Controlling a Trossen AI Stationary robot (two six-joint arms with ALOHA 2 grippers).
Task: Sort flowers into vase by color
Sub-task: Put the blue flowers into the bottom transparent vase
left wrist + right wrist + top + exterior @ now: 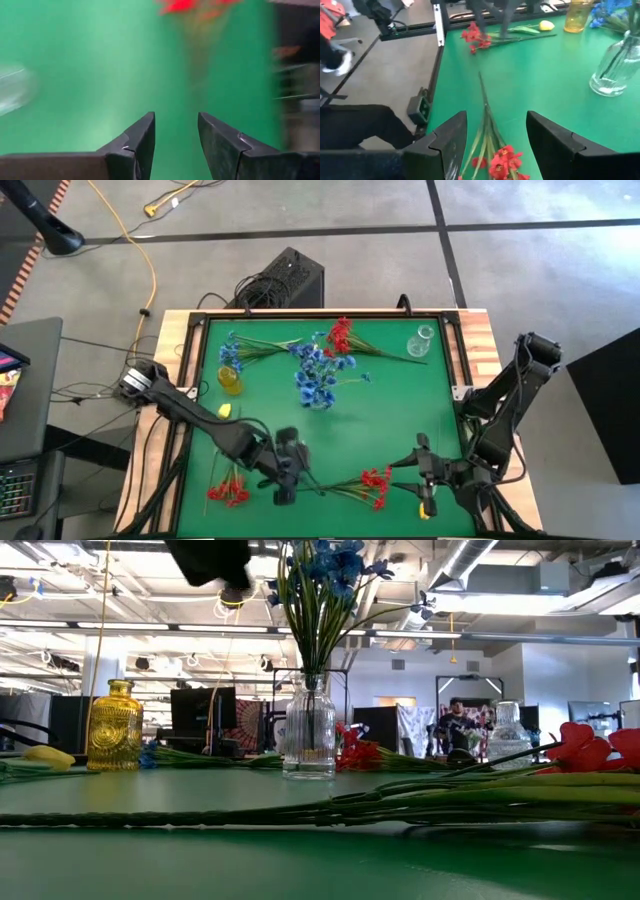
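1. Flowers lie scattered on the green mat (400, 410); landmark is the clear vase (318, 397) mid-mat, which holds blue blooms (322, 370) standing upright in it.
2. Red sprig (372, 483) lies flat on the near side of the clear vase, blooms toward the right arm, stem running toward the left arm.
3. Second red sprig (228, 490) lies near-left of the clear vase, by the mat's corner.
4. Third red sprig (341, 335) lies just behind the clear vase, with a loose blue sprig (232, 348) back-left of it.
5. Yellow vase (229, 380) stands left of the clear vase; a yellow bud (226, 410) lies just in front of it.
6. Small empty clear bottle (420, 342) stands back-right of the clear vase.
7. Left gripper (285, 480) sits near-left of the clear vase, at the stem end of the red sprig; fingers (142, 137) are parted with only mat between them, nothing held, though its wrist view is blurred.
8. Right gripper (427, 470) sits near-right of the clear vase, beside the red blooms; jaws wide apart, the sprig lying between them on the mat, not gripped.
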